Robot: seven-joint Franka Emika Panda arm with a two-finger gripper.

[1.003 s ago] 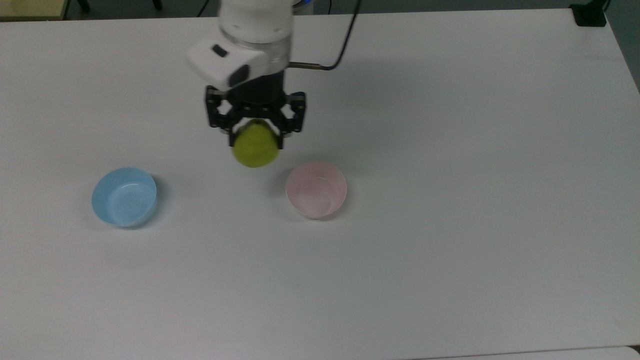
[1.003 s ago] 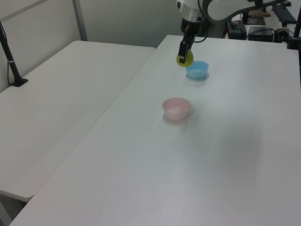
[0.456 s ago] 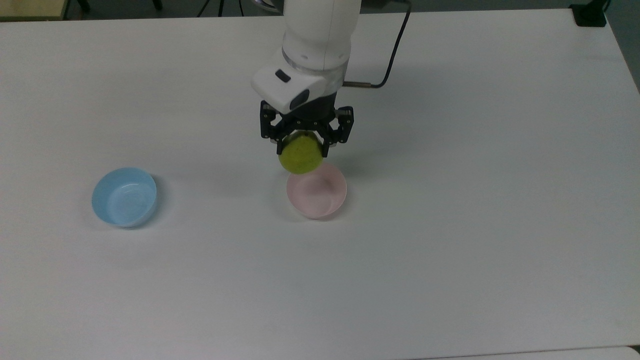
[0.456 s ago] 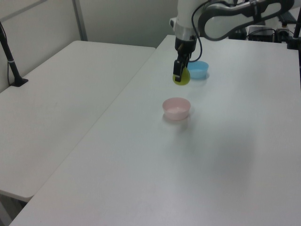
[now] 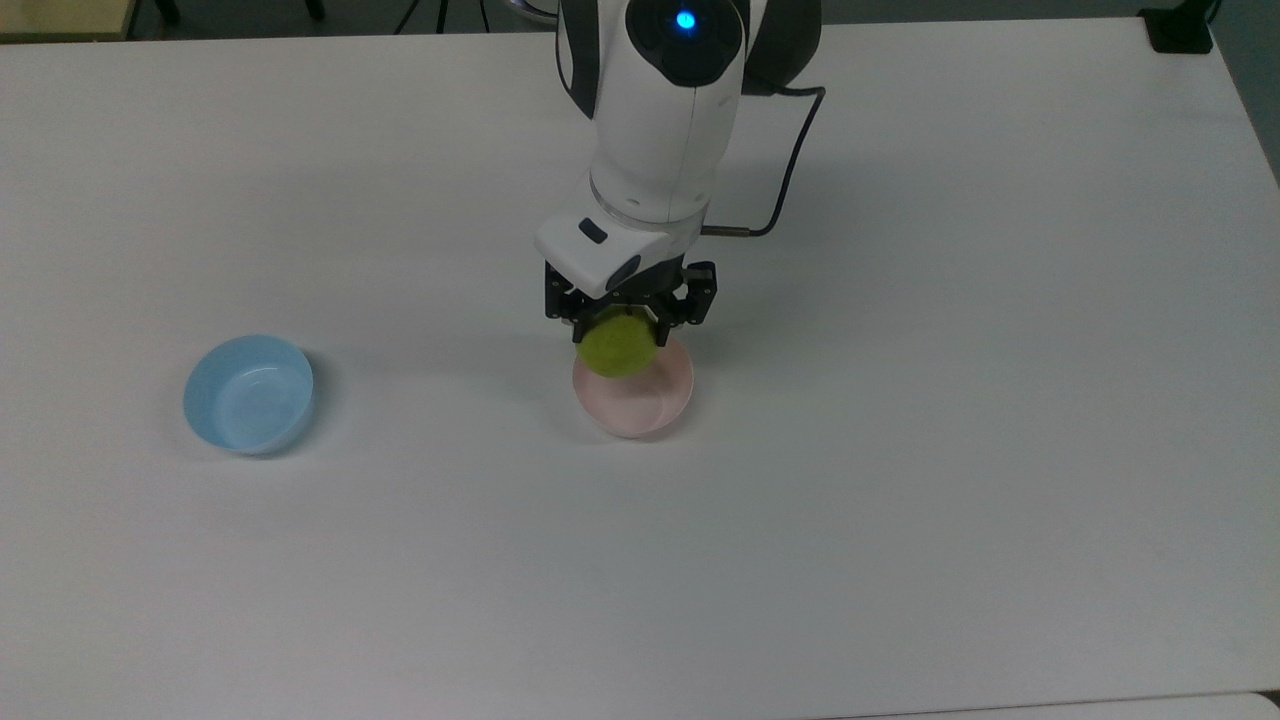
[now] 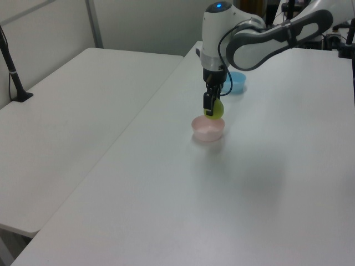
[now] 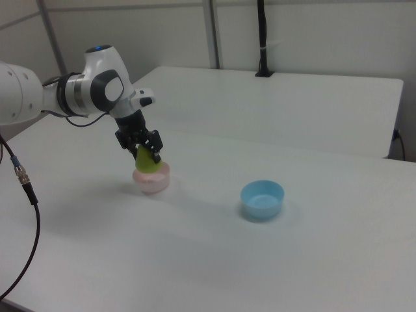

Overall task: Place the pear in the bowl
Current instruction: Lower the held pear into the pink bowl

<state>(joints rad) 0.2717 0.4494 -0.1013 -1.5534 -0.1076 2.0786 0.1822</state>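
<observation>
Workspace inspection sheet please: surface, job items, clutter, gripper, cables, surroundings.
Surface: white table, bare apart from the bowls.
Job's things: pear held just above pink bowl, not released.
Clutter: blue bowl, apart, toward the top view's left.
Grippers: gripper, jaws shut on the pear.
Cables: black cable at the wrist; another hangs in the right view.
Surroundings: second white table; black post.

My gripper: black, on white arm with blue light. Pear: yellow-green. Bowl: pale pink, glossy. Second bowl: light blue. Table: plain white. Cable: black.
</observation>
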